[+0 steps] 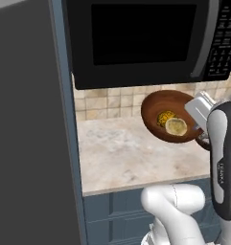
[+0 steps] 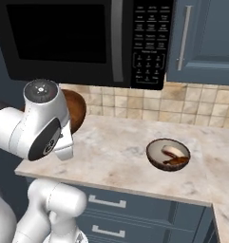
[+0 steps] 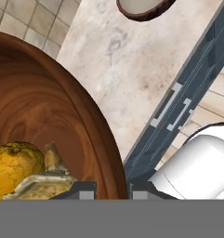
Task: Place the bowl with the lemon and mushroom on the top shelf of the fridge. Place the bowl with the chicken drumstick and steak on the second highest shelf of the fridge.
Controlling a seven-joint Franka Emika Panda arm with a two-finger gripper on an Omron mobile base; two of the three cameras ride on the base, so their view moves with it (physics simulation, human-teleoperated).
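Note:
The large reddish-brown bowl with the lemon and mushroom point(image 1: 157, 107) hangs tilted above the counter, its opening facing the left base camera. Inside lie the yellow lemon point(image 1: 165, 117) and the pale mushroom point(image 1: 176, 126). My gripper point(image 1: 196, 119) is shut on the bowl's right rim. In the hand view the gripper point(image 3: 114, 194) has one finger on each side of the bowl wall point(image 3: 62, 116), with the lemon point(image 3: 13, 169) and the mushroom point(image 3: 43, 183) close by. The bowl point(image 2: 77, 111) peeks out behind my arm. The smaller dark bowl with the chicken drumstick and steak point(image 2: 169, 154) rests on the counter. The fridge shelves are out of view.
A black microwave point(image 1: 136, 38) hangs just above the raised bowl. A tall dark grey panel point(image 1: 26, 143) stands left of the marble counter point(image 1: 136, 158). Blue drawers point(image 2: 106, 204) run under the counter, and a blue wall cabinet point(image 2: 201, 38) hangs at the right.

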